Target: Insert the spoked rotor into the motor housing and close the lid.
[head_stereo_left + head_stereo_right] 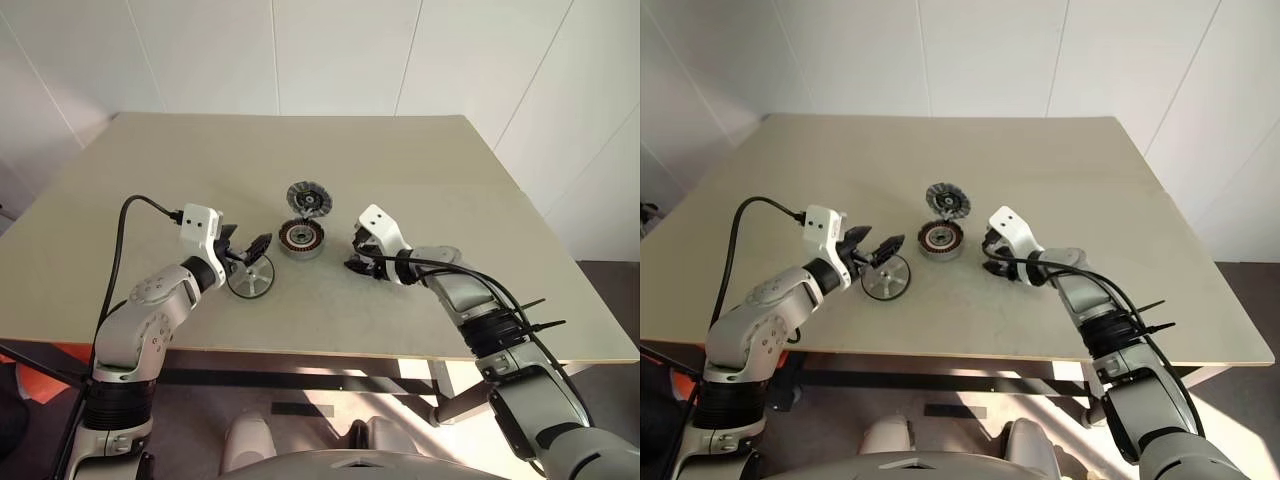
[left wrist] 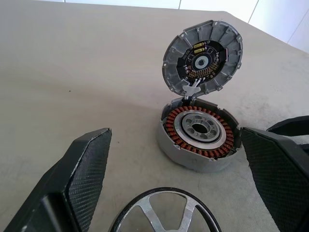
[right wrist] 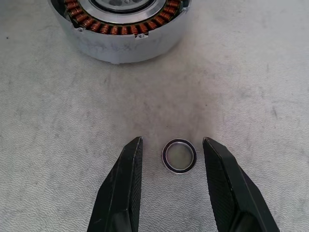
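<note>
I keep my right gripper (image 3: 171,157) half open astride a small dark-rimmed ring (image 3: 179,155), not gripping. The left gripper (image 2: 178,164) waits wide open above the silver spoked rotor (image 1: 250,278), beside the copper-wound motor housing (image 1: 301,239) with its grey lid (image 1: 308,199) upright.

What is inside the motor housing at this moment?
Inside the motor housing are a ring of copper windings and a silver hub with a dark central hole. Nothing else sits in it. What lies beneath the hub is hidden.
</note>
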